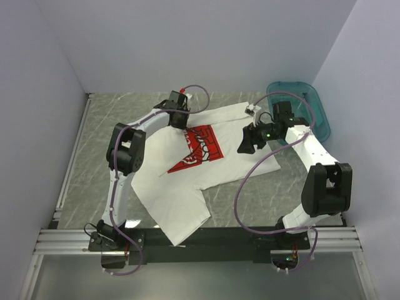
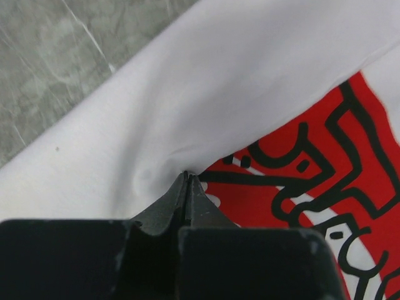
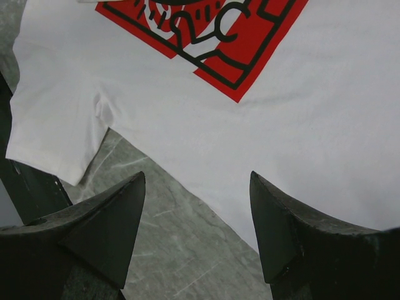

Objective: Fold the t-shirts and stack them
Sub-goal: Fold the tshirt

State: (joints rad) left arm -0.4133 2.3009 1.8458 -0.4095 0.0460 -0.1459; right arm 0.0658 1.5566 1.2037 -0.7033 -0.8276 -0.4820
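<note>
Top external view: left jaws pinched shut on a fold of the white short-sleeved cotton t-shirt (image 1: 172, 200) with red square print, spread on the grey marbled worktop (image 1: 103, 125), right jaws gaping empty above its edge.

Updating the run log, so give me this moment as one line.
left gripper: shut on t-shirt beside red print | right gripper: open, above t-shirt edge | t-shirt: lying on table
</note>
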